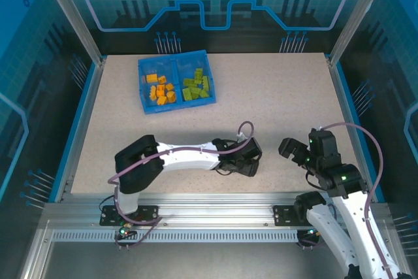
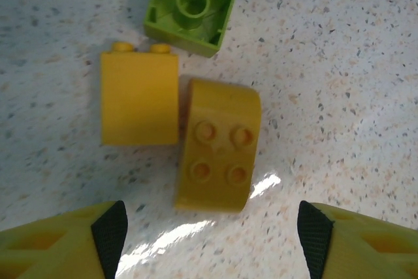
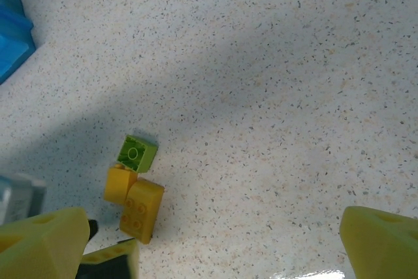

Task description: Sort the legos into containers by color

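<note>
Three loose legos lie together on the table. In the left wrist view a light green lego (image 2: 191, 8) rests upside down, an orange one (image 2: 139, 98) lies on its side, and a curved orange one (image 2: 219, 145) shows four studs. My left gripper (image 2: 212, 240) hovers just short of the curved brick, its jaws open and holding nothing. The same green (image 3: 136, 153) and orange (image 3: 142, 210) bricks sit left of my right gripper (image 3: 212, 253), which is open and empty. The blue tray (image 1: 175, 62) holds orange legos (image 1: 160, 90) on the left and green ones (image 1: 196, 86) on the right.
The left arm (image 1: 189, 156) stretches rightward across the near table, with its gripper (image 1: 245, 155) close to the right gripper (image 1: 294, 151). A corner of the blue tray (image 3: 13, 37) shows at the upper left. Blue enclosure walls ring the table.
</note>
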Robot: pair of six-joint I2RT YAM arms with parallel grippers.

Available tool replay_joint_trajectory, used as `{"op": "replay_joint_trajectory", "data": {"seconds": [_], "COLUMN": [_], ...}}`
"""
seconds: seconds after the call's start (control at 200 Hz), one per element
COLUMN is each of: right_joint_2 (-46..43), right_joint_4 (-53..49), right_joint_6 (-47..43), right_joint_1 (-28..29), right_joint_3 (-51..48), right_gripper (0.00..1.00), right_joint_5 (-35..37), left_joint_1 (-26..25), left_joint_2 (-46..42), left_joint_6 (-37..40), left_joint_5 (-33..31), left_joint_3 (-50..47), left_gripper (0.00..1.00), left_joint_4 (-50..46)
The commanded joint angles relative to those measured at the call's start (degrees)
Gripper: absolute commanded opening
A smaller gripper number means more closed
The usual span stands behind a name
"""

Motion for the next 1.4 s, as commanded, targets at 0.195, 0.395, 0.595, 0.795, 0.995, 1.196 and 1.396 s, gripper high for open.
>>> {"op": "replay_joint_trajectory", "data": {"seconds": [0.195, 0.395, 0.595, 0.795, 0.995, 1.196, 1.396], "right_joint_2": [-0.2, 1.0, 4.1, 4.9, 5.9, 6.3, 6.0], "right_joint_4": [-1.8, -0.9, 0.4, 4.3, 10.3, 10.3, 10.0], "right_joint_6": [0.8, -0.8, -2.3, -3.4, -2.8, -2.7, -1.6], "right_joint_1": [-0.9, -1.0, -1.0, -1.0, -0.6, 0.9, 1.4], "right_joint_3": [0.6, 1.5, 3.4, 4.7, 4.8, 5.5, 5.0], "right_gripper": [1.00, 1.00, 1.00, 1.00, 1.00, 1.00, 1.00], "right_joint_5": [0.7, -2.1, -8.8, -16.6, -25.5, -24.2, -23.6], "left_joint_1": [-0.3, -0.4, -0.4, 1.5, 11.8, 30.8, 49.1], "left_joint_2": [7.0, 8.2, -0.6, -14.6, -25.1, -30.0, -20.5], "left_joint_6": [2.9, 3.1, 2.8, 4.6, 7.5, 12.9, 12.8], "left_joint_5": [-0.1, 1.3, 2.2, -3.3, -10.7, -9.7, -4.0], "left_joint_3": [4.5, 4.5, 0.4, -2.3, -1.1, -0.2, 5.1], "left_gripper": [0.52, 0.36, 0.26, 0.22, 0.22, 0.22, 0.23], "left_joint_4": [-0.1, -0.2, 2.4, -1.3, -10.8, -11.5, -8.3]}}
